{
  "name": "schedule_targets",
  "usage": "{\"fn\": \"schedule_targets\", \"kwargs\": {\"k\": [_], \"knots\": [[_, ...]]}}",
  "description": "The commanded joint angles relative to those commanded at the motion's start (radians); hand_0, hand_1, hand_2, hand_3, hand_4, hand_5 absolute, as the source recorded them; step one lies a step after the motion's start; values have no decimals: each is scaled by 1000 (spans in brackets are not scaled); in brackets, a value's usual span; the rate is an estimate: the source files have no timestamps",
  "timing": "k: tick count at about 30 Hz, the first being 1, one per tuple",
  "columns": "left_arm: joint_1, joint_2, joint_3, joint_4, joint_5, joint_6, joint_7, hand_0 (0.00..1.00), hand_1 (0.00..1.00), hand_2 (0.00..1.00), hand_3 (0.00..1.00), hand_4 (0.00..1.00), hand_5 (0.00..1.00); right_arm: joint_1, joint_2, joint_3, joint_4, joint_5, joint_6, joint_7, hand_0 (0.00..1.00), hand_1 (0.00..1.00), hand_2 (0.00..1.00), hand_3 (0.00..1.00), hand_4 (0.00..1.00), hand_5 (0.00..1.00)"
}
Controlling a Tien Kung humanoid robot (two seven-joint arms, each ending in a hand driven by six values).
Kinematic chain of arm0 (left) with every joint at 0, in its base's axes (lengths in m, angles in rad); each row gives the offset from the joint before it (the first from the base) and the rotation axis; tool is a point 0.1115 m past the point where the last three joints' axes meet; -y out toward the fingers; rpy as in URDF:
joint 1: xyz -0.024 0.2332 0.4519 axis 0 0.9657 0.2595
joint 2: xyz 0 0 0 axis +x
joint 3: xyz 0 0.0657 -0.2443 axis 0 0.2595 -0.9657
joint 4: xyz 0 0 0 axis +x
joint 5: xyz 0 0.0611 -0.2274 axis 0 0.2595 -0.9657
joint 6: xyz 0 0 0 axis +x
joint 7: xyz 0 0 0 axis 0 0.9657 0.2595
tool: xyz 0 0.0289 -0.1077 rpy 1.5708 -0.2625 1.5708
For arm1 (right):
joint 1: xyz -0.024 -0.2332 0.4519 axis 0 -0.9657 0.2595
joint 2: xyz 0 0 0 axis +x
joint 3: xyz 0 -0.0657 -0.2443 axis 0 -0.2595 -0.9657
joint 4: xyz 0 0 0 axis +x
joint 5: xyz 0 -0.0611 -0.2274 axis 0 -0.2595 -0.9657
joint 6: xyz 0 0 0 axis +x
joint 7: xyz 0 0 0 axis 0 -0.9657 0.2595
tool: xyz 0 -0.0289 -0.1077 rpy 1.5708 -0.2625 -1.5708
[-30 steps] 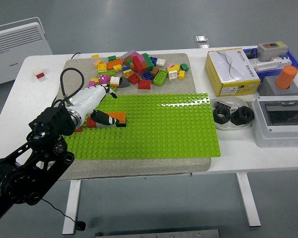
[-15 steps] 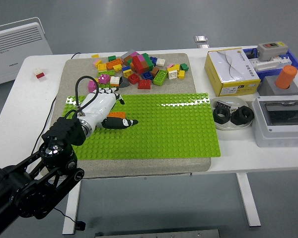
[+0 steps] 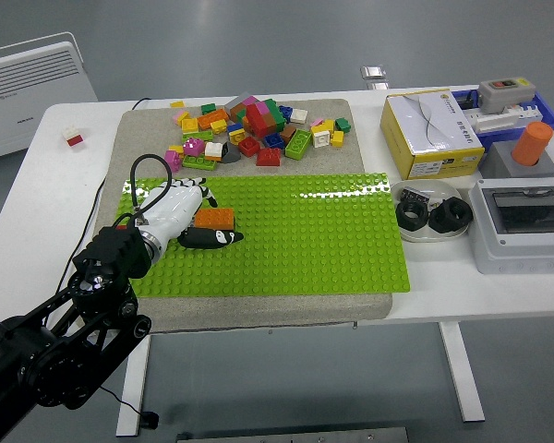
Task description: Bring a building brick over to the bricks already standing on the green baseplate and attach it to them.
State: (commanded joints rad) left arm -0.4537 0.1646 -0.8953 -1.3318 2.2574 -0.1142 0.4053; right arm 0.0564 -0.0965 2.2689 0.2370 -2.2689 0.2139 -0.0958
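An orange brick [image 3: 214,219] stands on the left part of the green baseplate [image 3: 314,231]. My left hand [image 3: 177,211], white with black fingertips, lies over the plate just left of that brick. Its black thumb [image 3: 215,237] stretches along the brick's near side, while the other fingers [image 3: 203,191] spread behind it and apart from it. The hand is open and holds nothing. Whatever stands left of the orange brick is hidden under the hand. A pile of loose coloured bricks [image 3: 249,125] lies on the grey mat [image 3: 138,138] behind the plate.
Right of the plate are a white tray [image 3: 415,233] with black rings, a yellow-white box [image 3: 431,129], a grey switch box [image 3: 526,226] and an orange cylinder [image 3: 534,143]. A small red-white brick [image 3: 72,137] lies far left. A cable [image 3: 140,175] loops from my wrist.
My left hand reached right over the orange brick, then drew back left, uncovering it. The orange brick has kept its place on the plate.
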Motion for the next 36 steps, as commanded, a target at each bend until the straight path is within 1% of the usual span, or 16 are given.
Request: {"fn": "schedule_targets", "kwargs": {"k": [13,22,36], "knots": [[9,-5,-5,22,-6,-6,4,998,998,998,708,998,732,-1,3,0,-2,0,-2,1,655,555,657,676,718,998],[11,-15,-7,42,-13,-6,6,998,998,998,708,998,722,1,5,0,-3,0,-2,1,657,555,658,674,711,996],[24,-27,-26,43,-10,-12,16,998,998,998,709,998,708,1,5,0,-3,0,0,0,656,556,657,674,710,995]]}}
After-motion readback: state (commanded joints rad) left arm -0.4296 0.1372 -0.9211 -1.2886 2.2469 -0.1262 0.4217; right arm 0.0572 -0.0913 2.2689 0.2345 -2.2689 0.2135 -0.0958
